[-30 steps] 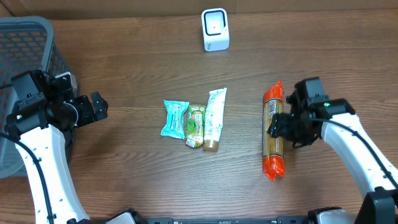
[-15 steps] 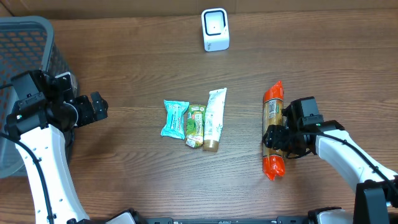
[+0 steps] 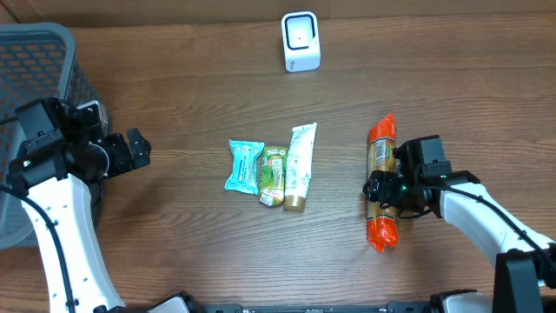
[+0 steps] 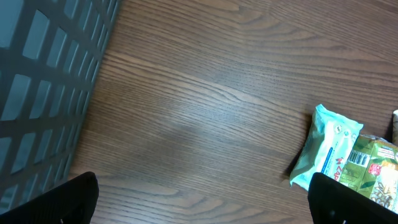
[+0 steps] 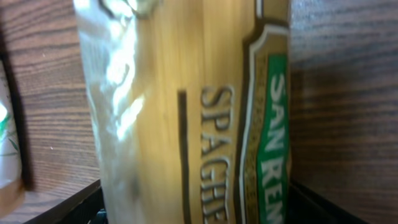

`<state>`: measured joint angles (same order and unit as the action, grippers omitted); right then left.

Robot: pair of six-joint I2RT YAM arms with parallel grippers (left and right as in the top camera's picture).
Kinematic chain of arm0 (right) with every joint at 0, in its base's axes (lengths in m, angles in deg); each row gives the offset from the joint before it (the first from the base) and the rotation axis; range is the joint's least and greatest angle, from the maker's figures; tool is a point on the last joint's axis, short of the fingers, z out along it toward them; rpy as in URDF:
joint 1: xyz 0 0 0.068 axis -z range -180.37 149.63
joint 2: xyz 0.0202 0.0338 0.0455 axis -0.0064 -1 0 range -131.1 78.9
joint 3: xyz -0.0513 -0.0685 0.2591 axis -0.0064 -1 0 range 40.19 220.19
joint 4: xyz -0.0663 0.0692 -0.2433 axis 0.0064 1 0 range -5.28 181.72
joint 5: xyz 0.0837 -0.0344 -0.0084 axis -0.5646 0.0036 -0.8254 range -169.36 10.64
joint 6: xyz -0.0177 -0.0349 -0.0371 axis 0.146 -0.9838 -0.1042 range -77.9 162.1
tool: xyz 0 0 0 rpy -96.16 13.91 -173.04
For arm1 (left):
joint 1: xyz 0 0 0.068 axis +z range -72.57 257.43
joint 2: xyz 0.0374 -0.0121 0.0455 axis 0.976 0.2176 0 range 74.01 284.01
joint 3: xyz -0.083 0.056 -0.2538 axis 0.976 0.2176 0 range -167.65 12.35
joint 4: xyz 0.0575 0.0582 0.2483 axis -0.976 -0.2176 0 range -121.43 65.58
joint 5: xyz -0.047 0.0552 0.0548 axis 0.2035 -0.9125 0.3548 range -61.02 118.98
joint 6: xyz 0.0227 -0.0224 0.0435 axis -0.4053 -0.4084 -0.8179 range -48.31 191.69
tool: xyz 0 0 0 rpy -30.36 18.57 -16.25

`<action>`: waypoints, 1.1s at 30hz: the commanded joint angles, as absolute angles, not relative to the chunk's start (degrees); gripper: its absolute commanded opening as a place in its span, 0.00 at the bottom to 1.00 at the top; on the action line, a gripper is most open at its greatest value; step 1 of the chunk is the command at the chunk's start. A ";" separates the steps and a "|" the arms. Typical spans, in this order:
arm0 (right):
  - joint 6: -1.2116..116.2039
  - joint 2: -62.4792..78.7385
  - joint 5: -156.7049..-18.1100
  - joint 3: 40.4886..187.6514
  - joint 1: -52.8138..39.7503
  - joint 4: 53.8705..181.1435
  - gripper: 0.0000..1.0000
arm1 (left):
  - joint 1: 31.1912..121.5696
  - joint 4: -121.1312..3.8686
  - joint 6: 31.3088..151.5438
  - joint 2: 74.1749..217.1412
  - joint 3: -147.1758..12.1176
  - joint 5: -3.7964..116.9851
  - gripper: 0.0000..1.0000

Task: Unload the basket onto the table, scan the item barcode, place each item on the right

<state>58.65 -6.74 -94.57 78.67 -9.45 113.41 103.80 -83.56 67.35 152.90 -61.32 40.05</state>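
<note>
Fingers [image 5: 74, 208] of the right gripper [image 3: 385, 193] are being seen at either long edge of the spaghetti pack [image 3: 380, 155], which is lying flat on the table [image 3: 200, 252] right of the middle, one end pointing toward the scanner [image 3: 301, 41] and well apart from it. Against the overhead picture of a second ago, the gripper is being found a little further along the pack, carried from about its middle toward the orange end nearer the robot, while over the last half second hardly any further travel is being shown. In the right wrist view the printed face of the pack is filling the space between the two dark fingertips, yet whether the pads are being pressed on the film or are standing just off it cannot be told, so no grip is being claimed. The pack itself is not being seen to have shifted or risen. The left gripper [image 3: 135, 149], beside the basket [image 3: 35, 52], is being kept where it was, its fingers [image 4: 81, 199] spread wide on nothing, and the teal packet [image 3: 244, 165], green packet [image 3: 274, 174] and white tube [image 3: 301, 165] are being left untouched in the middle. For the task this is being judged as the approach ending and the pick-up only beginning: the pack is yet to be lifted, and its barcode is yet to be turned to the scanner
</note>
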 commanded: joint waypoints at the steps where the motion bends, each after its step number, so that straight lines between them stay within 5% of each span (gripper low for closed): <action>1: 59.29 -10.96 -93.67 77.14 -9.67 112.91 0.81 | 104.06 -83.54 68.51 153.25 -61.91 39.94 1.00; 5: 60.45 -11.64 -95.72 77.14 -9.67 113.08 0.67 | 104.04 -83.54 68.51 153.25 -61.91 39.94 1.00; 13: 63.18 -11.64 -97.87 77.19 -9.67 113.26 0.04 | 104.04 -83.54 68.51 153.25 -61.91 39.94 1.00; 33: 38.79 -8.19 -129.78 106.21 -8.90 136.45 0.04 | 104.04 -83.54 68.51 153.25 -61.91 39.94 1.00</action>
<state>46.02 -9.78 -119.00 100.51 -8.99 133.80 103.80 -83.58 67.35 152.90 -61.32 40.05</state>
